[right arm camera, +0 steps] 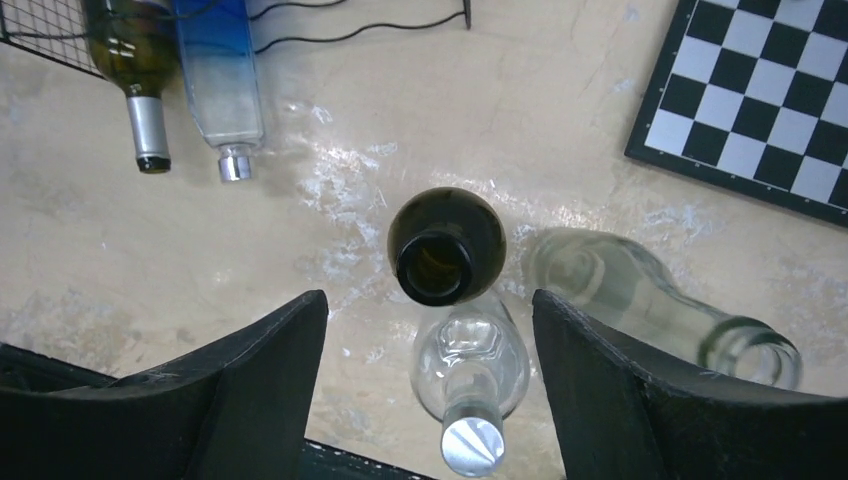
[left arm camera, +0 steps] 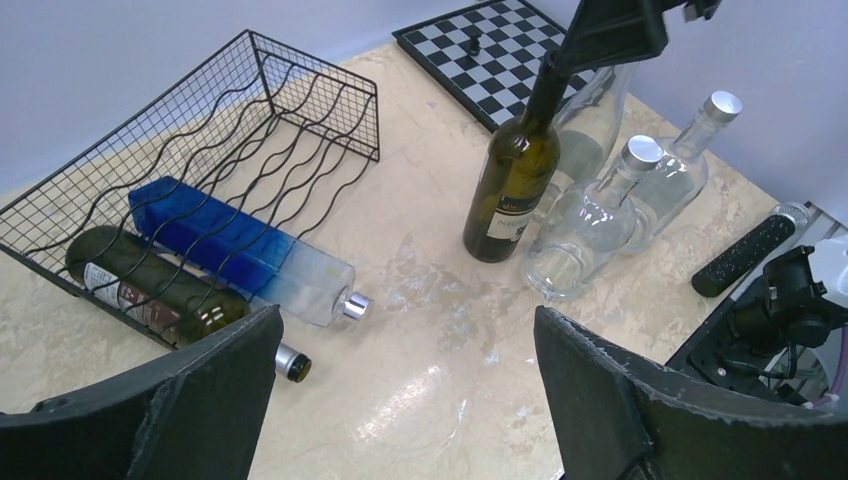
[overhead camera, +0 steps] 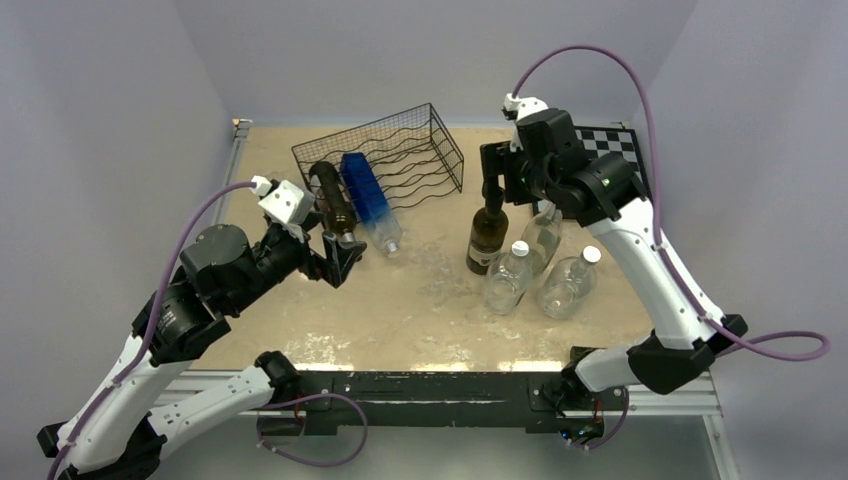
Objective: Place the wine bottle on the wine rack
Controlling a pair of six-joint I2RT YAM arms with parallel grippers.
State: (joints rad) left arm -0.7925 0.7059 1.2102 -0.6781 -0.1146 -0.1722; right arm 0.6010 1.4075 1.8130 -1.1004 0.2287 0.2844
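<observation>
A dark green wine bottle (overhead camera: 487, 238) stands upright and open-mouthed at mid table; it also shows in the left wrist view (left arm camera: 510, 190) and, from above, in the right wrist view (right arm camera: 447, 245). My right gripper (overhead camera: 495, 178) hangs open just over its neck, and the mouth sits between the spread fingers (right arm camera: 428, 305). The black wire wine rack (overhead camera: 400, 150) lies at the back left. It holds a second dark wine bottle (overhead camera: 335, 200) and a blue bottle (overhead camera: 365, 190), both lying down. My left gripper (overhead camera: 343, 262) is open and empty (left arm camera: 407, 320) in front of the rack.
Three clear glass bottles (overhead camera: 508, 277) (overhead camera: 567, 283) (overhead camera: 541, 233) stand close to the right of the upright wine bottle. A chessboard (overhead camera: 612, 143) lies at the back right. A black remote-like bar (left arm camera: 745, 255) lies near the table's front edge.
</observation>
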